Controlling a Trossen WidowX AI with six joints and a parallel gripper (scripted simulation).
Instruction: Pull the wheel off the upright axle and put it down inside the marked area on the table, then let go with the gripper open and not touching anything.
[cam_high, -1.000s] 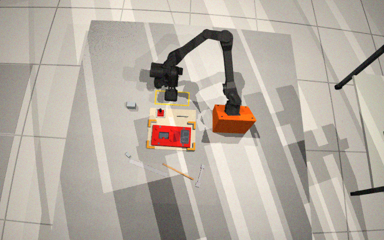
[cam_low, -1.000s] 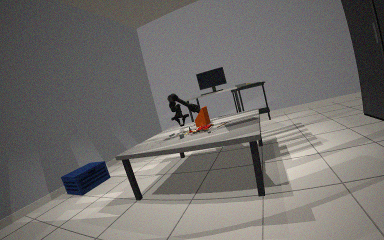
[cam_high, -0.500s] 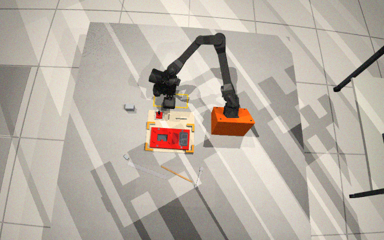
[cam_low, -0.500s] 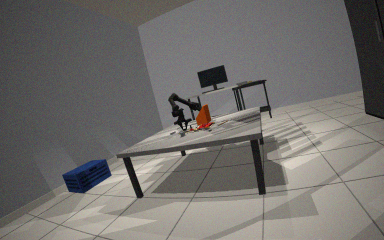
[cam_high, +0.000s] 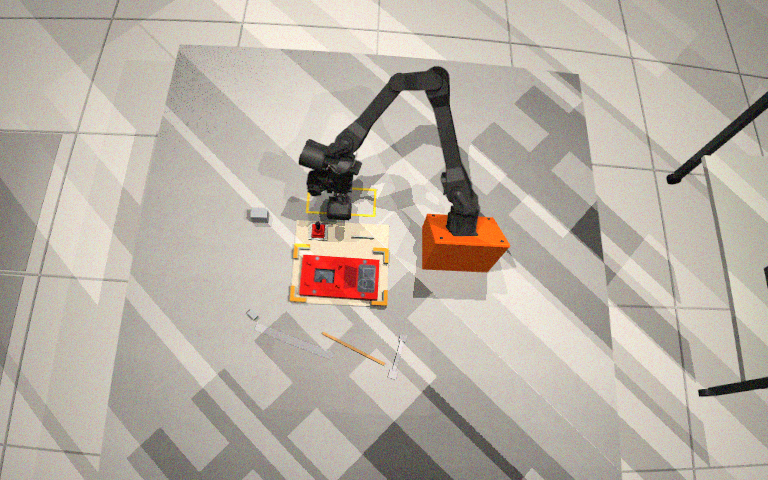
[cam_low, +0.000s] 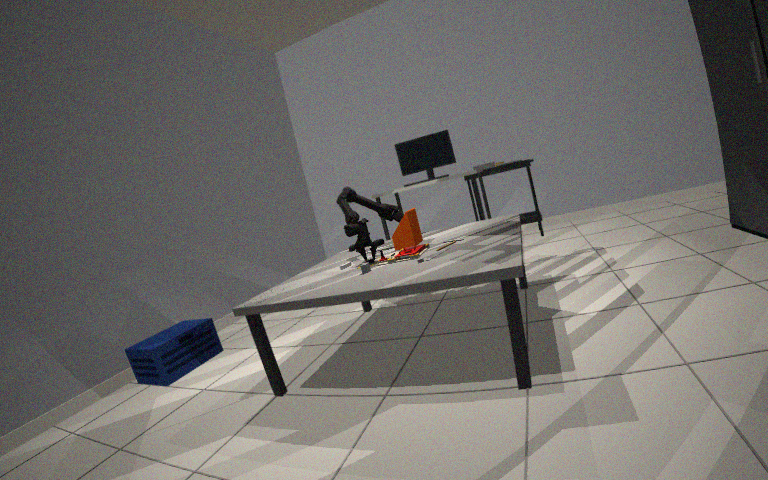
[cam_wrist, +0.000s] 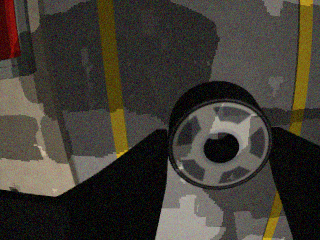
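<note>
The wheel (cam_wrist: 198, 146), with a black tyre and pale spokes, lies face up between my fingertips in the wrist view. My gripper (cam_high: 328, 198) (cam_low: 368, 260) (cam_wrist: 218, 139) is shut on it, with a finger against each side. The gripper is low over the marked area, whose yellow outline (cam_high: 375, 202) (cam_wrist: 111, 60) runs on both sides of the wheel in the wrist view. Whether the wheel touches the table cannot be told. The black upright axle (cam_high: 318, 225) stands bare on its red base (cam_high: 317, 232) (cam_wrist: 7, 30), beside the marked area.
The cream board (cam_high: 342, 243) bears the axle's base and a red panel (cam_high: 345, 292). A grey block (cam_high: 258, 215) lies left of the marked area. An orange stick (cam_high: 353, 348) and a pale tool (cam_high: 397, 357) lie beyond the board. My arm's orange mount (cam_high: 453, 254) stands right.
</note>
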